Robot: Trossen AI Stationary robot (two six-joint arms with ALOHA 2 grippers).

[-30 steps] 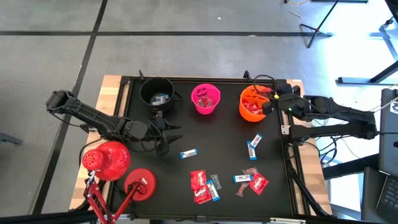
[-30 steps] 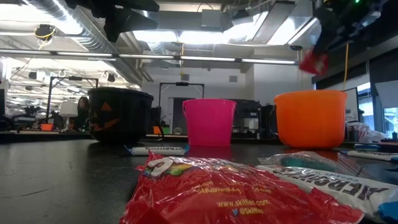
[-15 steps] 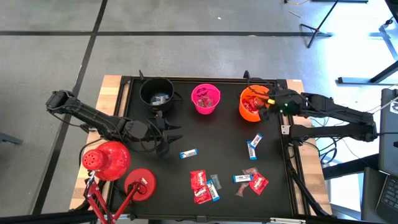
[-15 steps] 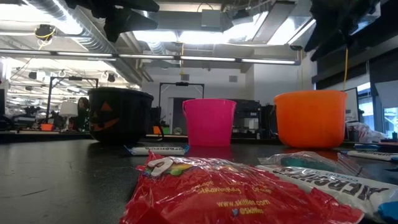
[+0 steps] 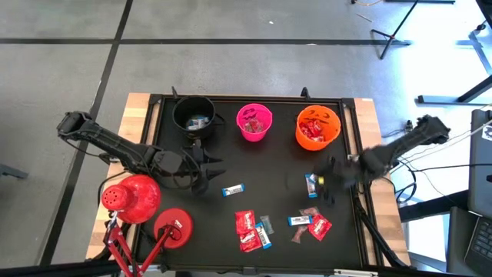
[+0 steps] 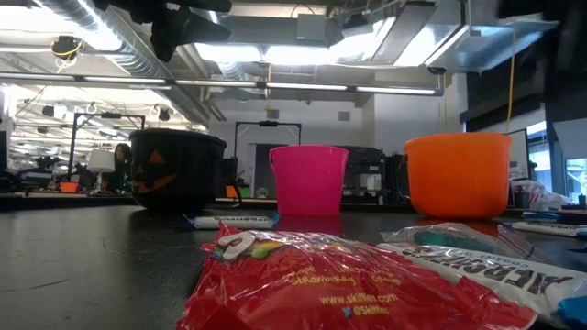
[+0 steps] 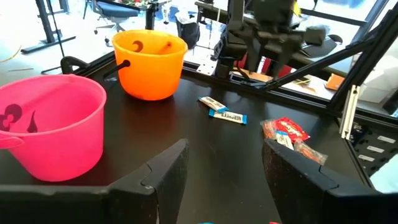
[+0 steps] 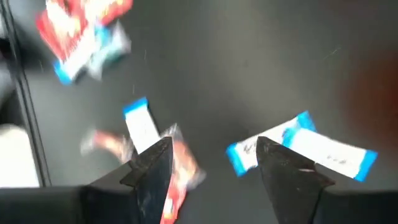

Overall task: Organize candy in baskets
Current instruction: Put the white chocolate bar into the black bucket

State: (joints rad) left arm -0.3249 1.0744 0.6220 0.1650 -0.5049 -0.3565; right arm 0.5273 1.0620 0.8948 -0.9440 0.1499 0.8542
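Candy (image 5: pixel 247 230) lay scattered on the black table (image 5: pixel 277 165), most of it just beyond my right gripper (image 5: pixel 332 175), which hung low over the near-right part of the mat with its fingers apart and nothing between them. Directly under that gripper, in its wrist view, sat a blue-and-white bar (image 8: pixel 303 149), with a second blue-and-white piece (image 8: pixel 139 124) and a red wrapper (image 8: pixel 180 169) off to one side of the jaws. I judged the step in hand to be a fresh pick, and the blue-and-white bar looked the cleanest target: flat, though overlapping another bar, and lying across the line of the fingers. I wanted to come straight down and close on its narrow width, not on the ends.

My left gripper (image 5: pixel 198 171) waited, fingers apart and empty, over the left side, with another bar (image 5: pixel 233 189) just ahead of it.

The orange bucket (image 5: pixel 317 128), pink bucket (image 5: pixel 254 121) and black bucket (image 5: pixel 194 115) stood in a row along the far edge, each already holding sweets. The table's right rail ran close behind my right gripper, so I reckoned any lift should travel inward over open mat. Two red lamp heads (image 5: pixel 132 196) crowded the left arm's near corner.
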